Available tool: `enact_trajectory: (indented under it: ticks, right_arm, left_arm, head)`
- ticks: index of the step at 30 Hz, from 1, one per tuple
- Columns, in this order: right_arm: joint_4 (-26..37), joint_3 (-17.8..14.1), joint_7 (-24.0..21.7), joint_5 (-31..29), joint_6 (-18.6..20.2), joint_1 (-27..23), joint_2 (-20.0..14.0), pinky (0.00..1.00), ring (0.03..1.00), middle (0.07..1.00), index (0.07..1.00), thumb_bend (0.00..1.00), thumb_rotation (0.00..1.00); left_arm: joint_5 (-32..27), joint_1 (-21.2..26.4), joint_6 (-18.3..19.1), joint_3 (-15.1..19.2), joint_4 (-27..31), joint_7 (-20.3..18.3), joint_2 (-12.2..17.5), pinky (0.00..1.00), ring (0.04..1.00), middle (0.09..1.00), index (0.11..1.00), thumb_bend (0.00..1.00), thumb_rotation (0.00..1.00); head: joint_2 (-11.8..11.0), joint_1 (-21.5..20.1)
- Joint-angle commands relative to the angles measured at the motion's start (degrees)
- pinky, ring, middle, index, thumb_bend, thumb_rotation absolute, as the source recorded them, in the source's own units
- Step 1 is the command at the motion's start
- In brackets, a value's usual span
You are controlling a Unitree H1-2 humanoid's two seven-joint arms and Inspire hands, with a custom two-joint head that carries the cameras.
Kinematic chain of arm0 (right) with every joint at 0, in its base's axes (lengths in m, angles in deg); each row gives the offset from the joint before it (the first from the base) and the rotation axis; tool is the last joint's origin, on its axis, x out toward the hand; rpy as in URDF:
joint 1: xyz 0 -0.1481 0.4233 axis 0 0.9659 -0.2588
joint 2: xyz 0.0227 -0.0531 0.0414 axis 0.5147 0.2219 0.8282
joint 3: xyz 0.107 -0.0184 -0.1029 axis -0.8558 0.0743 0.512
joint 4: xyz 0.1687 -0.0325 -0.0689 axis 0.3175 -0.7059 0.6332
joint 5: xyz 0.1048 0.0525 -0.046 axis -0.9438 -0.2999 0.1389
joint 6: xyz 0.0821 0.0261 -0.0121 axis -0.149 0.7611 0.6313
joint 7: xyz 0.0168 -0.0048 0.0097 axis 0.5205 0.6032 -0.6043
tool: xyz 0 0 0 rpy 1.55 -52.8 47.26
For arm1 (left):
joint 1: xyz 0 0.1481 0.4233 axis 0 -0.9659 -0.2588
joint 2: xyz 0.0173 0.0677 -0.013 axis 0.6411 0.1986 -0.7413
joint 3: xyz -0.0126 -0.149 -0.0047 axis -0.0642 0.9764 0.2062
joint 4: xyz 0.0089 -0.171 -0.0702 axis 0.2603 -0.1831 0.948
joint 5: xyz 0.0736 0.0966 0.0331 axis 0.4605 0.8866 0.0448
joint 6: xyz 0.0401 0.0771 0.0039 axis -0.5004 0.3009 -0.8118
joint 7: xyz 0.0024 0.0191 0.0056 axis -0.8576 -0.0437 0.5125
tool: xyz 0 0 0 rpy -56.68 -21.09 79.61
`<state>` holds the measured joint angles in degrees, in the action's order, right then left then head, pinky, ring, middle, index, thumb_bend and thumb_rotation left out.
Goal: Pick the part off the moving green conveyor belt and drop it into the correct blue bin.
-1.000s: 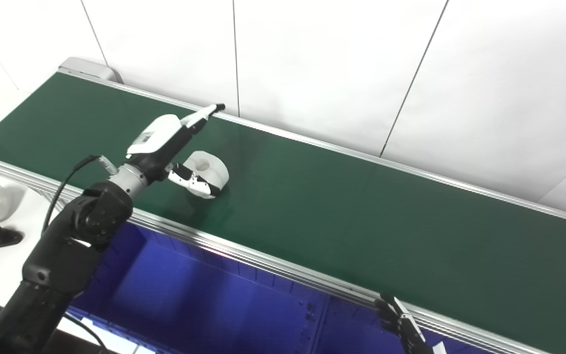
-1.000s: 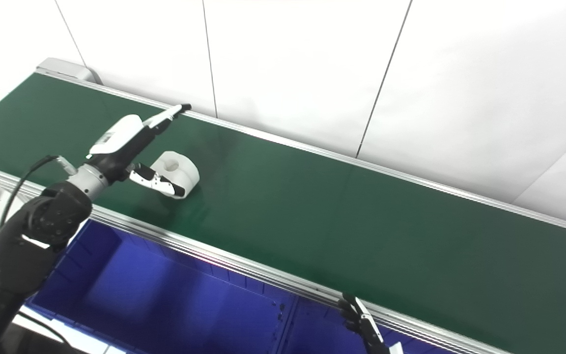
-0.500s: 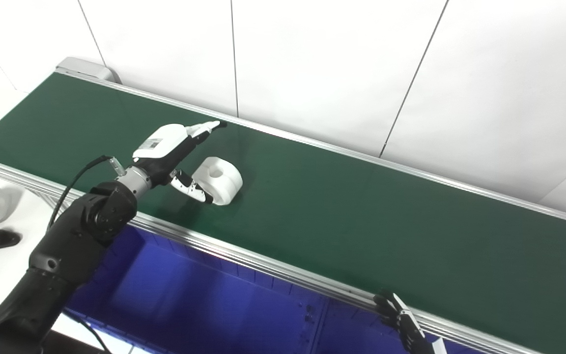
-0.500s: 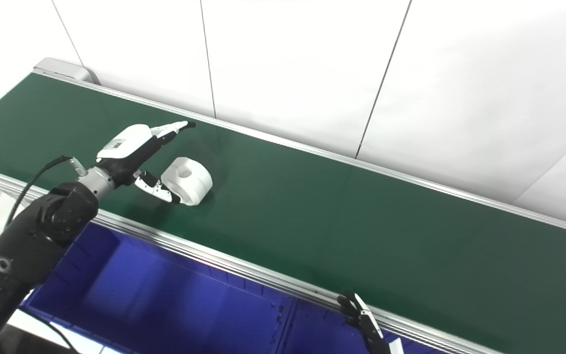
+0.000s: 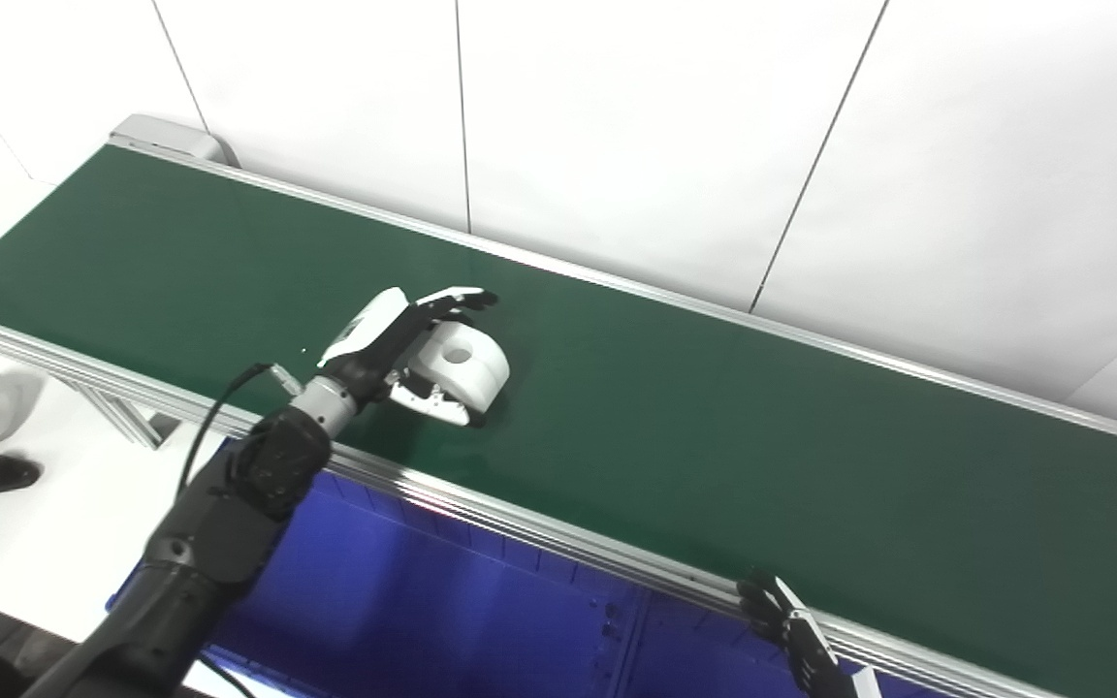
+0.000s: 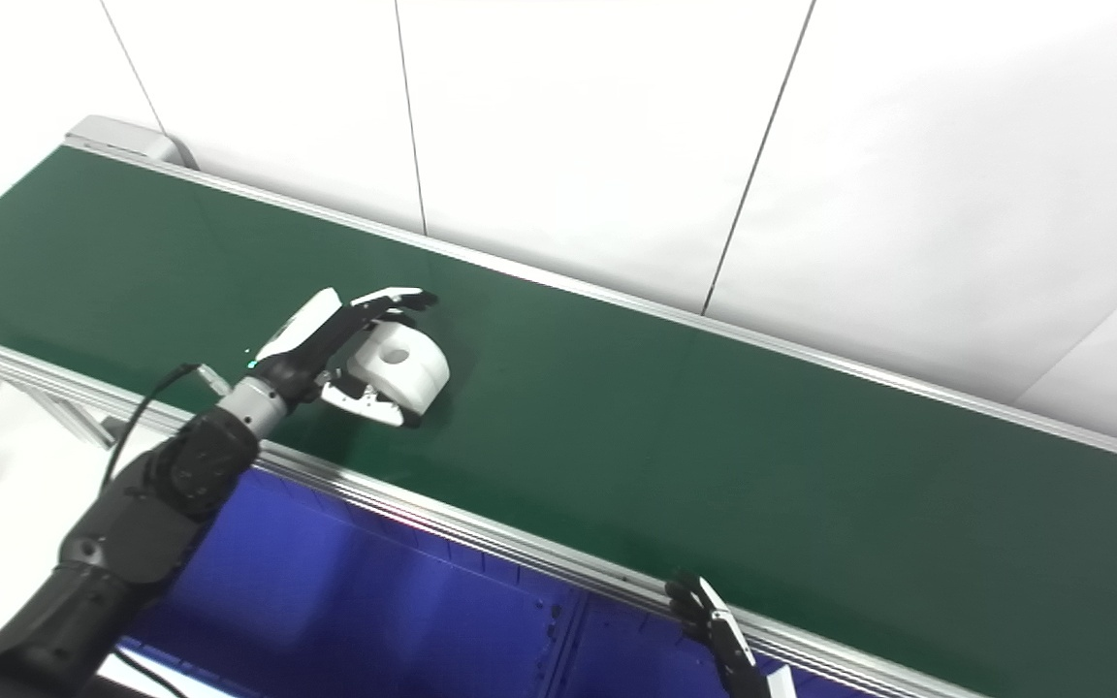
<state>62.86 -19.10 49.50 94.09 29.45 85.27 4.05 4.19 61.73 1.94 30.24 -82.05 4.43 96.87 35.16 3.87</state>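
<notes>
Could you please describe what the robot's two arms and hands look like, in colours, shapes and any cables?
The left arm is bulky matte black, with rounded joints and a silver metal cuff at the wrist. A thin black cable loops beside that wrist. The left hand has a white shell, black and white fingers with dark tips. The right hand, only partly visible at the bottom edge, shows black fingers with white trim.

The white part sits farther right along the belt, and the left hand now curls around it.
</notes>
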Motion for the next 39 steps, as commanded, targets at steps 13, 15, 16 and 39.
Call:
enact_trajectory:
  ticks: [13, 15, 16, 39]
  right_arm:
    - [2.39, -0.56, 0.54, -0.98, -2.71, 0.94, 0.46, 0.85, 0.858, 0.852, 0.893, 0.79, 0.28]
    - [2.22, -0.54, 0.49, -1.38, -3.25, 0.86, 0.45, 0.85, 0.858, 0.851, 0.893, 0.79, 0.27]
    - [2.4, -0.53, 0.48, -1.35, -3.02, 0.92, 0.5, 0.85, 0.858, 0.851, 0.892, 0.79, 0.27]
    - [9.69, 0.52, -0.1, -0.06, 1.0, 4.67, 2.05, 0.85, 0.858, 0.856, 0.893, 0.79, 0.3]
  left_arm:
    - [-2.42, 1.85, -4.28, -0.61, 0.1, 2.36, -0.7, 0.48, 0.455, 0.501, 0.496, 0.5, 0.0]
    - [-0.75, 1.27, -4.28, -0.98, 1.46, 2.66, 0.41, 0.49, 0.459, 0.499, 0.495, 0.5, 0.0]
    - [-0.26, 0.86, -4.29, -1.04, 2.29, 2.56, 1.06, 0.49, 0.459, 0.499, 0.495, 0.5, 0.0]
    - [-11.74, -22.17, -0.98, 1.46, 39.92, -4.6, 3.43, 0.4, 0.425, 0.492, 0.524, 0.5, 0.0]
  head:
    - [0.29, 0.05]
    - [0.29, 0.05]
    - [0.41, -0.03]
    - [8.52, -8.06]
